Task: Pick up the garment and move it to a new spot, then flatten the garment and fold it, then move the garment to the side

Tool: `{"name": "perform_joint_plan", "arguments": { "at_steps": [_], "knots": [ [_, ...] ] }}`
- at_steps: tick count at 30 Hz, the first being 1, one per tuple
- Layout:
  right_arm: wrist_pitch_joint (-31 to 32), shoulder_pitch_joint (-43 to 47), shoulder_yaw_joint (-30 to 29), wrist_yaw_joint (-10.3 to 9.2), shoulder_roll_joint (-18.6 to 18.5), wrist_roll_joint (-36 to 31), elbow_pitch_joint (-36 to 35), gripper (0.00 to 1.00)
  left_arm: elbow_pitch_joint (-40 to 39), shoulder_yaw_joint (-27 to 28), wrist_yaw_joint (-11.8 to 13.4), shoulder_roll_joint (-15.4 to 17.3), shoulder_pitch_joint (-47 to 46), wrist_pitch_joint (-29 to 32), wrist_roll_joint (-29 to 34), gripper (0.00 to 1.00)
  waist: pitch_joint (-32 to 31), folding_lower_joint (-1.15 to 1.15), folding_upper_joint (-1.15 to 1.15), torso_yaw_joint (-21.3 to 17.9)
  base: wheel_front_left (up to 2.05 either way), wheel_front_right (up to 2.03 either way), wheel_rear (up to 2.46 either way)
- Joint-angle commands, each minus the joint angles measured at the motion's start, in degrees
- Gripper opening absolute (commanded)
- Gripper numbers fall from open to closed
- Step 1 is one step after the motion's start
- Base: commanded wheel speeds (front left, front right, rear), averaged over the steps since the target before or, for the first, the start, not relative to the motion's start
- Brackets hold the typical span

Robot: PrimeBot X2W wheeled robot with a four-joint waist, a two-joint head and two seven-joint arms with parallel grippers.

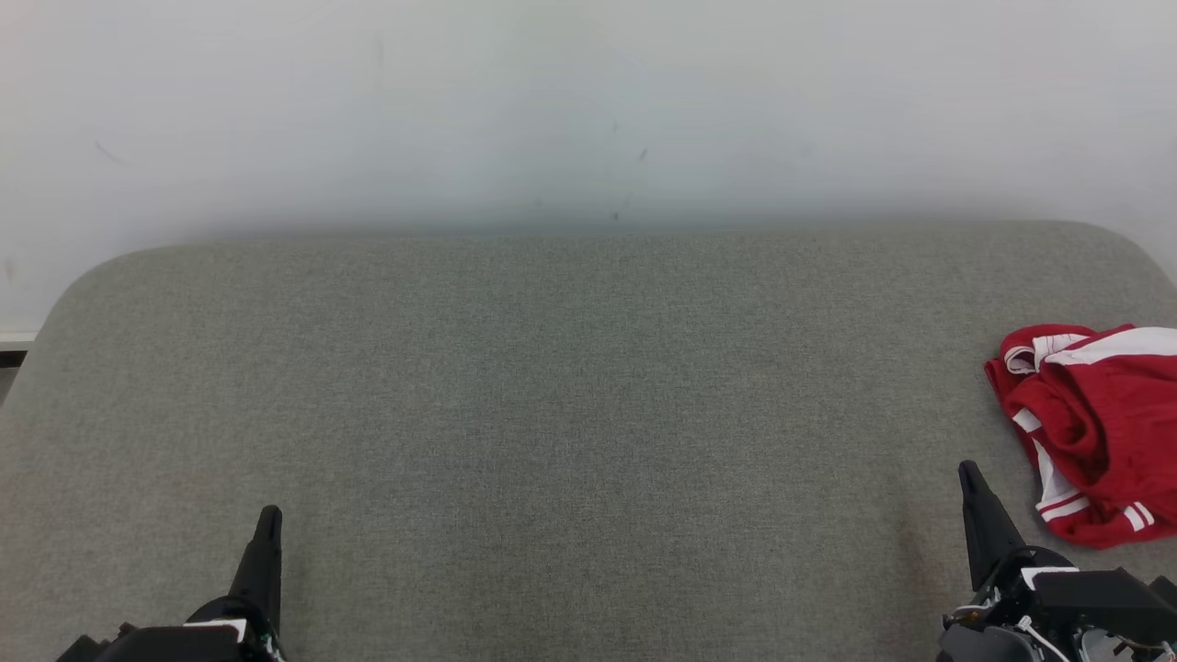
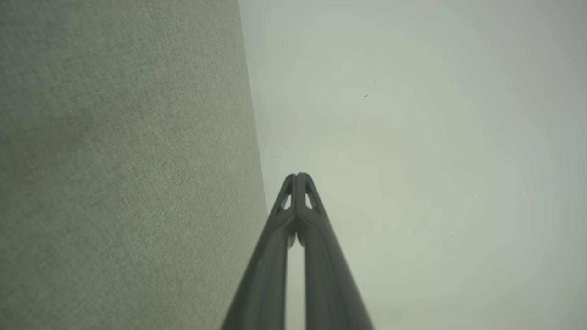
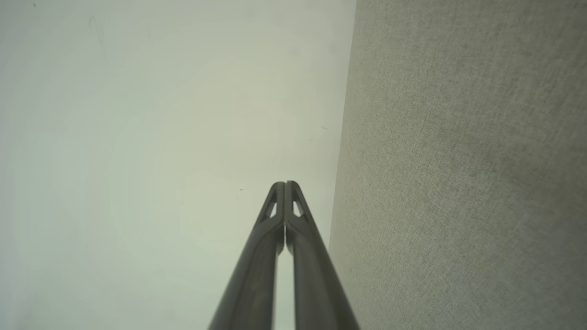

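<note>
The garment [image 1: 1099, 432], red with white stripes, lies crumpled at the right edge of the grey fabric surface [image 1: 570, 405], partly cut off by the head view's border. My right gripper [image 1: 968, 471] stands shut at the lower right, a short way left of the garment and apart from it. At the lower left my left gripper [image 1: 269, 513] is shut too, with nothing in it. In the left wrist view the left gripper [image 2: 297, 175] shows its tips pressed together; in the right wrist view the right gripper [image 3: 285, 184] shows the same.
A pale wall [image 1: 588, 110] rises behind the grey surface's far edge. The surface has rounded far corners and runs wide between the two grippers. Both wrist views show the grey fabric [image 2: 119, 165] beside the wall [image 3: 160, 137].
</note>
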Motion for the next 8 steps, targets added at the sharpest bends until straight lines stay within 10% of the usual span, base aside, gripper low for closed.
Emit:
{"name": "perform_joint_plan", "arguments": {
  "at_steps": [1, 8],
  "knots": [
    [0.15, -0.36, -0.11, 0.04, -0.13, 0.08, -0.09, 0.00, -0.17, 0.17, -0.17, 0.17, -0.53, 0.01, -0.28, 0.00, 0.00, 0.00, 0.00, 0.00, 0.00, 0.00, 0.00],
    [0.15, -0.36, -0.11, 0.04, -0.13, 0.08, -0.09, 0.00, -0.17, 0.18, -0.17, 0.17, -0.53, 0.01, -0.28, 0.00, 0.00, 0.00, 0.00, 0.00, 0.00, 0.00, 0.00]
  ]
}}
